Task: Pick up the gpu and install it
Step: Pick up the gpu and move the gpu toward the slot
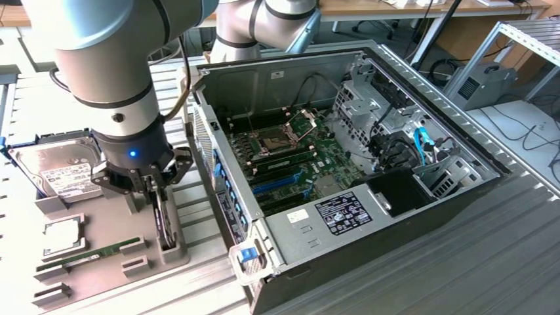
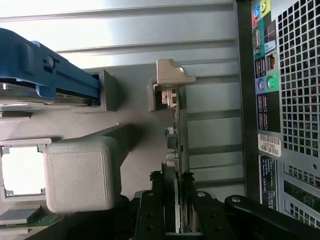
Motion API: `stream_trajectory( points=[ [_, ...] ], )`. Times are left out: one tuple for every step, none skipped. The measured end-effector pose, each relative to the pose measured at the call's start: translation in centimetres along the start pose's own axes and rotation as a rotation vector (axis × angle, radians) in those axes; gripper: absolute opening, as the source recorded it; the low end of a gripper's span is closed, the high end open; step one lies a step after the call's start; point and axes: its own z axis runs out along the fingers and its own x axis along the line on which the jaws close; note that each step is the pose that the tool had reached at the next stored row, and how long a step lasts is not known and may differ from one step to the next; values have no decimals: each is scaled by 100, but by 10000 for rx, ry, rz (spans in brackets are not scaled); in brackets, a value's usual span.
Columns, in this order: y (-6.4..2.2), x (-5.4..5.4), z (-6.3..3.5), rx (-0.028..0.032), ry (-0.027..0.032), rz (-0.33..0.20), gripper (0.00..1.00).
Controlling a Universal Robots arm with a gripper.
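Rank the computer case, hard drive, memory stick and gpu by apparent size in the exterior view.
1. computer case
2. hard drive
3. memory stick
Unranked: the gpu stands edge-on in its holder, partly hidden by the pincer, so its size is unsure.

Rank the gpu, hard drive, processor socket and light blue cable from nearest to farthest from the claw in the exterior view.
1. gpu, on edge in the gray tray, directly under the claw.
2. hard drive, in the tray, to the exterior view's left.
3. processor socket, inside the open case, exterior view's right.
4. light blue cable, deeper in the case, farther right.
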Motion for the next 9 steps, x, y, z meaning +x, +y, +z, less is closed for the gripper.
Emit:
stream_trajectory(
  points=[
    [4,0,0,0,0,-1,27],
    [8,1,0,0,0,0,27],
    [12,1,0,0,0,0,27],
    [16,1,0,0,0,0,27],
    [21,2,0,0,0,0,27],
    [25,2,0,-1,0,0,27],
    [29,2,0,0,1,0,27],
    [34,3,0,0,0,0,27],
    [41,3,0,1,1,-1,27]
  ],
)
